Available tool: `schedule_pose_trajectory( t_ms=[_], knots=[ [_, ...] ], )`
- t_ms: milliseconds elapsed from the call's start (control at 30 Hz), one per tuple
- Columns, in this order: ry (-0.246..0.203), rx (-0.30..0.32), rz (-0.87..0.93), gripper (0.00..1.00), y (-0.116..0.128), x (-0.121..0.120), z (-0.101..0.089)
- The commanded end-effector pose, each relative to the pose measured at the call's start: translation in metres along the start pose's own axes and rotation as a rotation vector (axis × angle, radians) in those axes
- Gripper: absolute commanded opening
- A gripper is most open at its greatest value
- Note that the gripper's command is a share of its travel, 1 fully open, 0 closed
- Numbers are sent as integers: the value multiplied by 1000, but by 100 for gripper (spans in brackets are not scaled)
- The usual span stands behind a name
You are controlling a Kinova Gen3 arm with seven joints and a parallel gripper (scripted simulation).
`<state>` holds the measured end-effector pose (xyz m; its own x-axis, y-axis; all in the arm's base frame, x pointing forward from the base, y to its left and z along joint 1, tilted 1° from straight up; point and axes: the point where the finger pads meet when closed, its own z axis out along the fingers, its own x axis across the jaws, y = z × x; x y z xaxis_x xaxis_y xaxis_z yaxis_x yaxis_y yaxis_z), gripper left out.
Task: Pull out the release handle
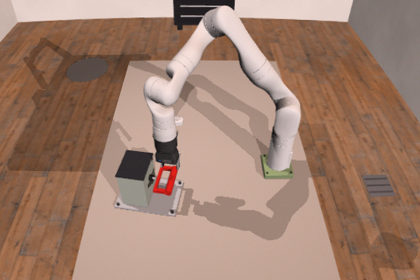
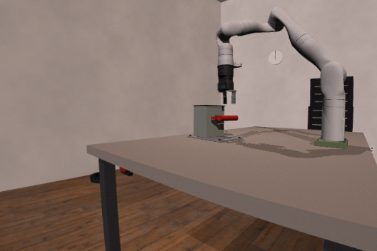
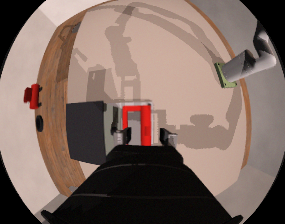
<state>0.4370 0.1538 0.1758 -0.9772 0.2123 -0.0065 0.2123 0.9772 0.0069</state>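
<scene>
The release handle's grip (image 1: 165, 180) is a red rectangular loop sticking out level from its grey housing (image 1: 135, 179), which has a black top and sits on a grey baseplate (image 1: 150, 201). From the side the grip (image 2: 225, 118) shows as a thin red bar in front of the housing (image 2: 206, 120). My gripper (image 2: 229, 97) hangs straight down, open and empty, a short way above the grip's outer bar. In the overhead view the gripper (image 1: 168, 162) is over the grip's far end. The wrist view shows the red grip (image 3: 138, 123) just beyond my fingertips.
The arm's green base (image 1: 277, 166) is bolted to the table on the right. A black cabinet (image 1: 203, 11) stands by the far wall. A grey floor vent (image 1: 379, 185) and a round grey disc (image 1: 87, 69) lie on the wooden floor.
</scene>
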Motion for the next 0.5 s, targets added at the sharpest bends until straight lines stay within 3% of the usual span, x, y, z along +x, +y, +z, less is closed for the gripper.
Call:
schedule_pose_trajectory(
  t_ms=[0, 467],
  knots=[
    [-1, -1, -1, 100, 1, 0, -1],
    [-2, -2, -31, 100, 5, 1, -1]
  ],
)
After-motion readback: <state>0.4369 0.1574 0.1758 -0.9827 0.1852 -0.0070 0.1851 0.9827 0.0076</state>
